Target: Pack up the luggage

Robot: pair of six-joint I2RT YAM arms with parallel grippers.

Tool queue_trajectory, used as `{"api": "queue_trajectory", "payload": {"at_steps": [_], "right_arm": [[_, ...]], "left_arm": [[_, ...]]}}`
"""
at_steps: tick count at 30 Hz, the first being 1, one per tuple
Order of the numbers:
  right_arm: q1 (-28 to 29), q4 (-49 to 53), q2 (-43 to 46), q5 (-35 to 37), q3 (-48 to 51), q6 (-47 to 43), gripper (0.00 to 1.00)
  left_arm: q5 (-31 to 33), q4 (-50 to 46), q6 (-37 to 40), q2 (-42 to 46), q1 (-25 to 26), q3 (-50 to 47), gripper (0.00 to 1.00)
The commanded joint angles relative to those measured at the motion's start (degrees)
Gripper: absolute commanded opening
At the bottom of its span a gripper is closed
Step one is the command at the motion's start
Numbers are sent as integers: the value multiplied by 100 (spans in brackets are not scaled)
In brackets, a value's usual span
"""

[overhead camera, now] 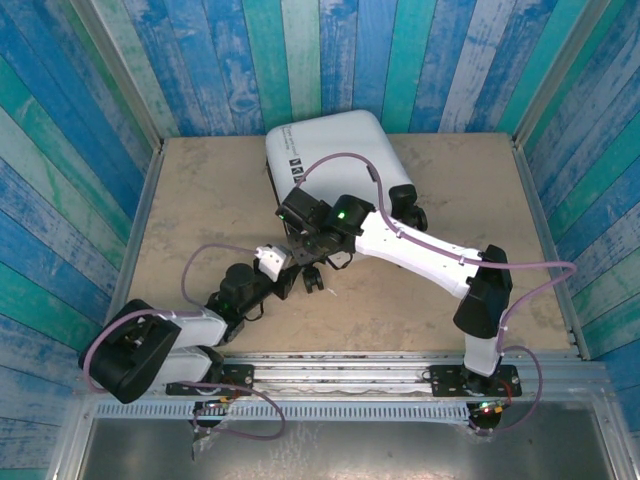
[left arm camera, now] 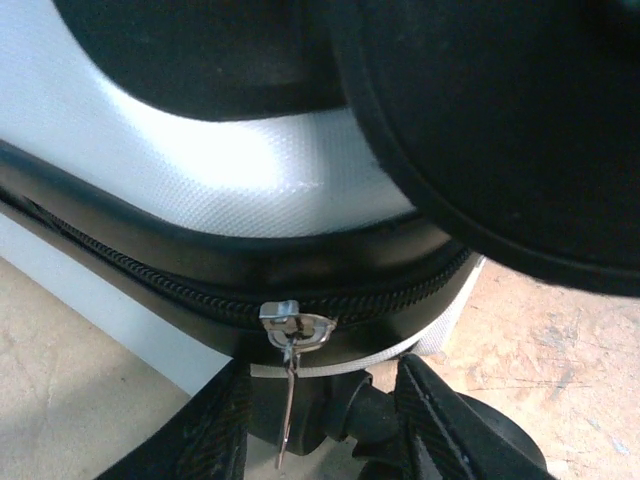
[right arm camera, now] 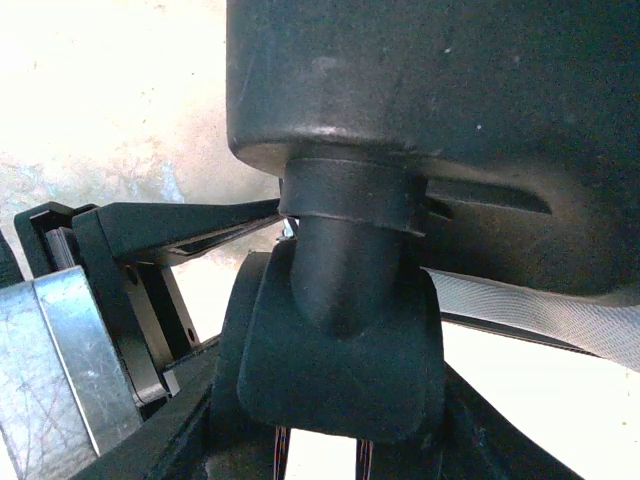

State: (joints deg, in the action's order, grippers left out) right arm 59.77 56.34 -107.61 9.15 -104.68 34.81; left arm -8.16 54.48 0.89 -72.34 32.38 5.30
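White luggage [overhead camera: 335, 150], from above: it lies flat and shut at the far side of the brown table [overhead camera: 200, 210], a bit right of the middle.
Right arm [overhead camera: 420, 250], from above: it goes up from its base, bends, then reaches low to the left. Its tip is at the near left corner of the luggage.
Left arm [overhead camera: 235, 290], from above: it lies low and stretches to the right. Its tip is just in front of the right arm's tip.
Left wrist, close up: the white shell, the black zip [left arm camera: 150, 278] and a silver zip pull [left arm camera: 293, 328], small things the top view is too far off to give.
Left gripper [left arm camera: 322, 385]: its fingers stand apart. The zip pull hangs down between them and touches neither.
Right wrist, close up: a black wheel holder [right arm camera: 340, 340] under the luggage, with grey metal and black bars of the other arm just to its left.
Right gripper [right arm camera: 335, 410]: a finger sits on each side of the wheel holder. I cannot tell if they squeeze it.
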Motion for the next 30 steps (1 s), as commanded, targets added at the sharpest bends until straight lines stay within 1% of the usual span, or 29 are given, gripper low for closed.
{"api": "queue_trajectory", "payload": {"at_steps": [1, 3, 6, 8, 9, 13, 15, 19, 21, 22, 26, 28, 30], "right_arm": [[-175, 123, 3, 305, 43, -167, 34], [-198, 123, 12, 307, 45, -184, 33], [-208, 114, 21, 322, 31, -185, 33], [-205, 114, 21, 338, 18, -185, 33], [-209, 108, 21, 342, 10, -200, 33], [-205, 71, 21, 334, -33, -243, 33], [-205, 39, 29, 319, -85, -314, 30], [-205, -96, 81, 172, -152, -513, 14], [-225, -139, 83, 8, -205, -530, 4], [-254, -158, 74, -98, -239, -517, 0], [-355, -254, -59, -703, -378, -450, 0], [-381, -255, -181, -918, -492, -380, 0], [-389, -246, -250, -1032, -574, -348, 0]], "left_arm": [[130, 598, 75, -97, 23, 15, 33], [97, 590, 115, -49, 23, 19, 28], [41, 545, 165, 9, 25, 6, 13], [25, 469, 176, 278, 23, -40, 3], [25, 452, 187, 370, 23, -70, 0], [-47, 90, 267, 848, 27, -113, 0], [-118, -68, 300, 1075, 24, -141, 0], [-255, -174, 307, 1465, 54, -285, 0], [-223, -135, 306, 1561, 137, -376, 0], [-181, -99, 307, 1581, 202, -410, 0], [197, 71, 364, 1507, 656, -457, 0], [512, 110, 471, 1314, 1002, -384, 0], [875, 412, 391, 1077, 1155, -437, 0]]}}
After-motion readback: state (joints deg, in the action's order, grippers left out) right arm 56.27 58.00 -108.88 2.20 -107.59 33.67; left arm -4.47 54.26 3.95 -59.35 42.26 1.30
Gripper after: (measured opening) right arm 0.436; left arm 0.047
